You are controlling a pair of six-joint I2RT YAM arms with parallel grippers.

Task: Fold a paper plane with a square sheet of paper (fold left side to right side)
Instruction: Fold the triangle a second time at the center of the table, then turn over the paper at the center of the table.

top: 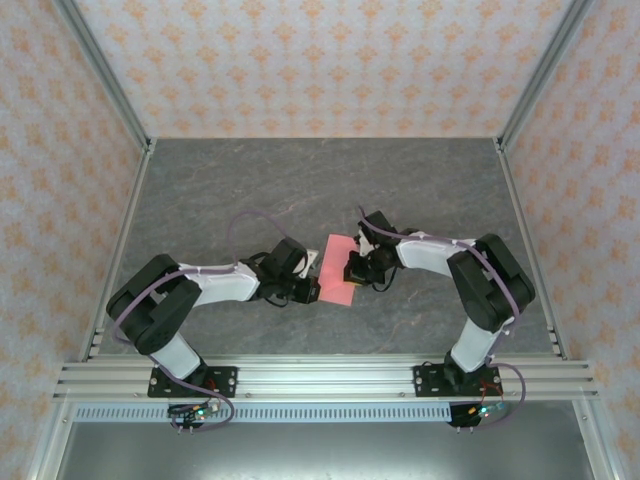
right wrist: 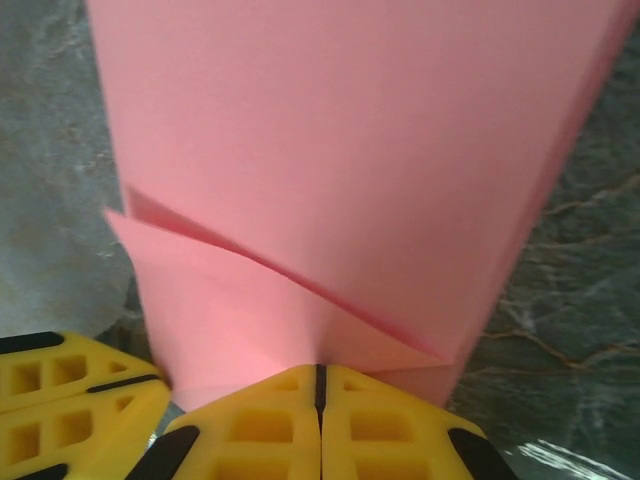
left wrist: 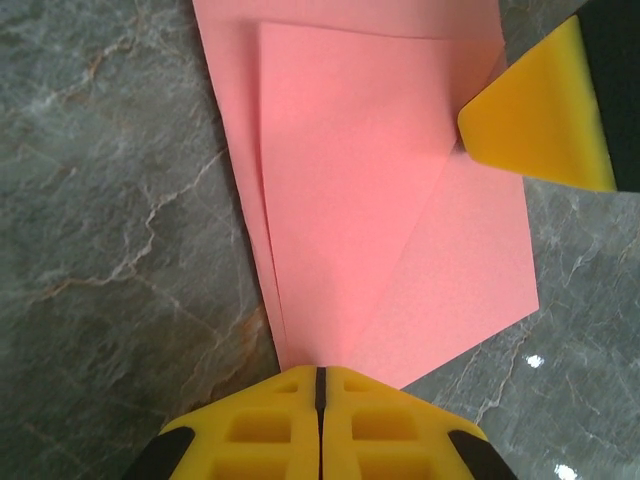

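Note:
The square sheet of paper (top: pixel 337 270) is pink-red and partly folded, lying on the grey table between my two grippers. In the left wrist view the paper (left wrist: pixel 380 200) shows a diagonal crease and a doubled left edge. My left gripper (left wrist: pixel 321 371) is shut, its tips resting on the paper's near corner. My right gripper's yellow finger (left wrist: pixel 540 120) meets the folded flap's edge. In the right wrist view my right gripper (right wrist: pixel 321 368) is shut on the paper (right wrist: pixel 340 150), which puckers at the jaw line under a raised flap. In the top view my left gripper (top: pixel 308 290) and right gripper (top: pixel 351 268) flank the sheet.
The grey marbled table (top: pixel 300 190) is bounded by patterned walls at the back and sides and by an aluminium rail (top: pixel 320 378) at the front. My left gripper's yellow fingers (right wrist: pixel 60 400) sit close beside the right gripper at the paper's corner.

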